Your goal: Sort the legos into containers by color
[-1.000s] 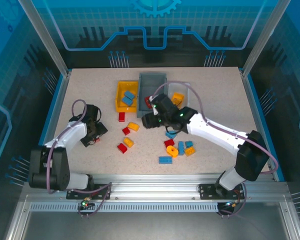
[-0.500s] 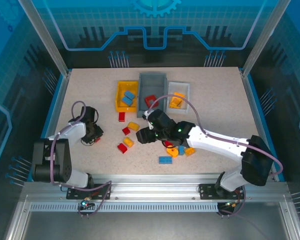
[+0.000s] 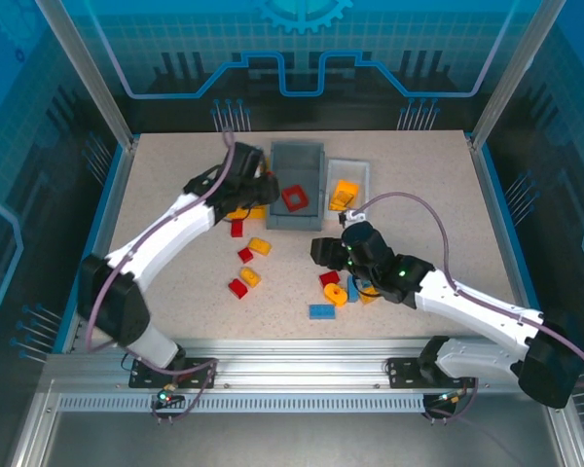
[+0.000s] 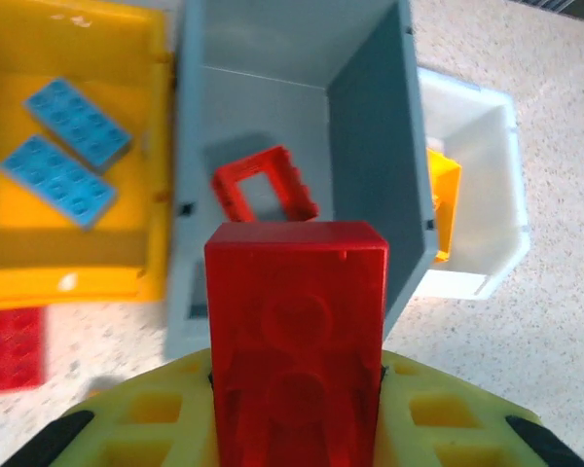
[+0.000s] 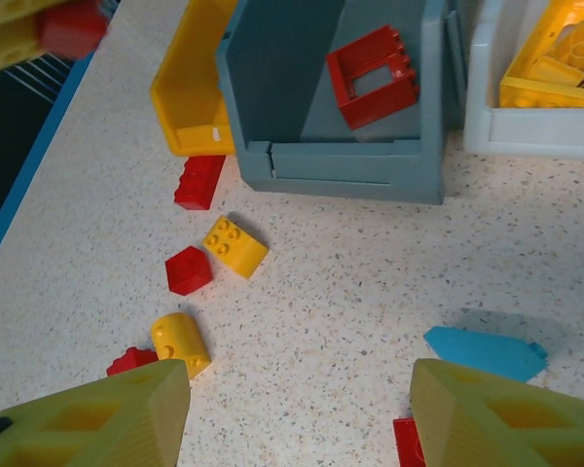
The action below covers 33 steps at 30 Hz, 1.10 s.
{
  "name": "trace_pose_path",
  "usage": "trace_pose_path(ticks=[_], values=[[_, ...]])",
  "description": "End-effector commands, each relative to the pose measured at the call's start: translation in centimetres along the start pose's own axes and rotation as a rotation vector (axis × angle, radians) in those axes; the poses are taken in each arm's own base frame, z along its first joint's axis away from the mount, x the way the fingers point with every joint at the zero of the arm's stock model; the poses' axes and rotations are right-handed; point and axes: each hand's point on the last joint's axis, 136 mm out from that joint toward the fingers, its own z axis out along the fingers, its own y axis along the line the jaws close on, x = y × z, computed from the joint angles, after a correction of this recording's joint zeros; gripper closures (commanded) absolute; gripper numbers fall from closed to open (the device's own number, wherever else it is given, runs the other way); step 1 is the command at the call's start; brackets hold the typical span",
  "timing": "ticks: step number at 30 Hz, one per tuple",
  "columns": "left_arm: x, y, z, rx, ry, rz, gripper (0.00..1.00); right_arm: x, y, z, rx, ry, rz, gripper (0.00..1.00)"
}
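Left claw (image 3: 257,187), clenched on 1 red brick (image 4: 297,321), has swung to the grey bin (image 4: 365,146), ready to drop; right claw (image 5: 297,409), open, hovers over the loose bricks.

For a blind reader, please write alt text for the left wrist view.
The left gripper holds a red brick near the grey bin, which contains a red frame. Two blue bricks lie in the yellow bin; a white bin stands right.

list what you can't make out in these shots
- Top view: contents of the yellow bin, covered by the left gripper.
- Left wrist view: lower end of the red brick, cut by the bottom edge.
- Right wrist view: a red piece, cut by the bottom edge and a finger of the right gripper.
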Motion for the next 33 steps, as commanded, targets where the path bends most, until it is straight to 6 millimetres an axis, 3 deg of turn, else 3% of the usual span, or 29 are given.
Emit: trace_pose_path(ticks=[1,5,10,14,18,23,28,33], values=[[-0.1,-1.3,4.1,-0.003,0.082,0.051,0.76,-1.3,-0.8,-0.7,0.013,-0.049,0.061,0.37],[-1.7,-2.6,8.1,-0.017,0.121,0.074,0.76,-2.5,-1.0,-0.8,0.005,-0.071,0.081,0.36],[-2.3,-1.5,13.4,-0.064,0.154,0.080,0.76,-4.8,-1.0,-0.4,-0.012,-0.114,0.114,0.35],[-2.4,-1.0,16.5,-0.042,0.172,0.057,0.72,-6.5,-0.4,-0.3,-0.031,-0.142,0.119,0.34],[-2.1,-1.0,18.4,-0.013,0.200,0.041,0.63,-6.8,-0.4,-0.1,-0.020,-0.132,0.108,0.34],[-2.3,-1.6,17.8,0.010,0.203,0.018,0.51,-4.4,-4.1,0.1,0.178,-0.037,0.125,0.35],[-3.7,-2.7,15.3,0.043,0.159,0.018,0.44,0.9,-9.9,-1.2,0.471,0.142,0.179,0.37],[-5.0,-4.3,11.3,0.093,0.104,0.024,0.41,6.9,-13.3,-3.3,0.595,0.274,0.327,0.39]])
